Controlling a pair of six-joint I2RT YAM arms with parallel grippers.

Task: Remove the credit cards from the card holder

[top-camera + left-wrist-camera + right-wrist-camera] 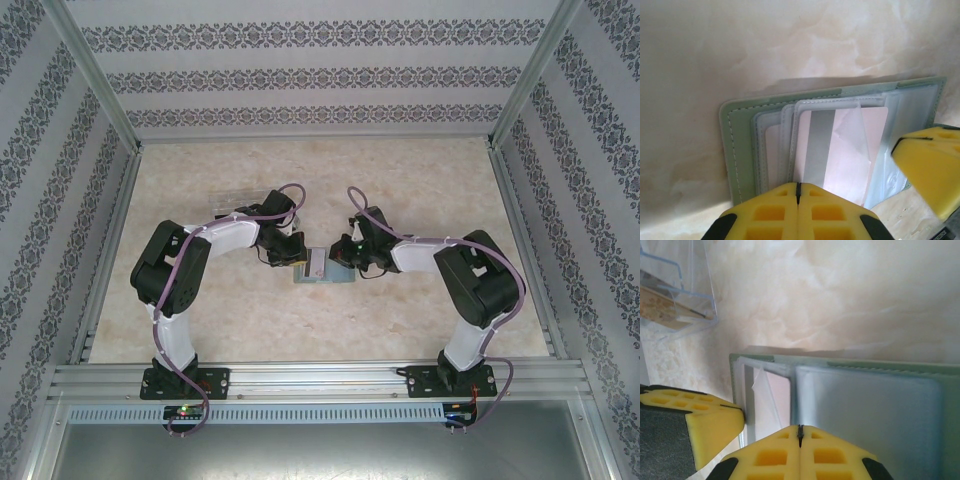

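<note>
The left arm (178, 340) and right arm (462, 345) had white links, black joints and lilac cables (293, 186). Their fingers (771, 216) were yellow blocks with square recesses and black corners.

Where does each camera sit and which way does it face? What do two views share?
Top external: fixed above, behind the bases, looking down on the table; both arms meet at the card holder.
Left wrist: on the left arm, looking past its shut jaws at the card holder and a whitish card.
Right wrist: on the right arm, past its shut jaws, at the card holder and a clear tray.
Shared: both wrist views show the other arm's jaws.
</note>
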